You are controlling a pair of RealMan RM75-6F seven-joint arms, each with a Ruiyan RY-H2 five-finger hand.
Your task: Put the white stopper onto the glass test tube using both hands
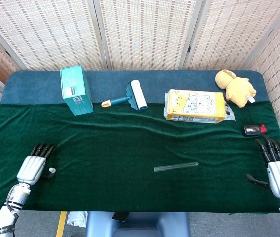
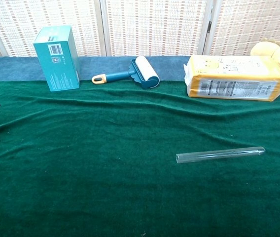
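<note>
Lying on its side on the dark green velvet table cloth [image 1: 130, 143]: clear glass test tube [image 1: 176, 167], right of centre and toward the near edge, open mouth pointing left, rounded end pointing right and slightly far. Sitting near the left near corner: small white stopper [image 1: 52, 170], just beside the thumb side of the left hand [image 1: 33, 165]. Touching or not: cannot tell at this size.

Hovering palm-down with fingers stretched toward the far side and apart: left hand, holding nothing. Waiting at the right near edge, well apart from the tube: right hand [image 1: 279, 170], fingers likewise extended and spread, thumb out to the side, holding nothing.

Handling judgement, tube: likely light, rigid, smooth, fragile and prone to rolling on the cloth. Taking hold around the middle of the barrel with a moderate pinch, avoiding the thin open rim and leaving the mouth clear.

Handling judgement, stopper: very small and light, probably slightly yielding, easily nudged away by a fingertip. Pinching across its sides between thumb and a finger, narrower end kept free for insertion.

Standing along the far side, apart from the work: teal cardboard box [image 1: 76, 90], lint roller [image 1: 132, 96], yellow snack bag [image 1: 195, 105].
</note>
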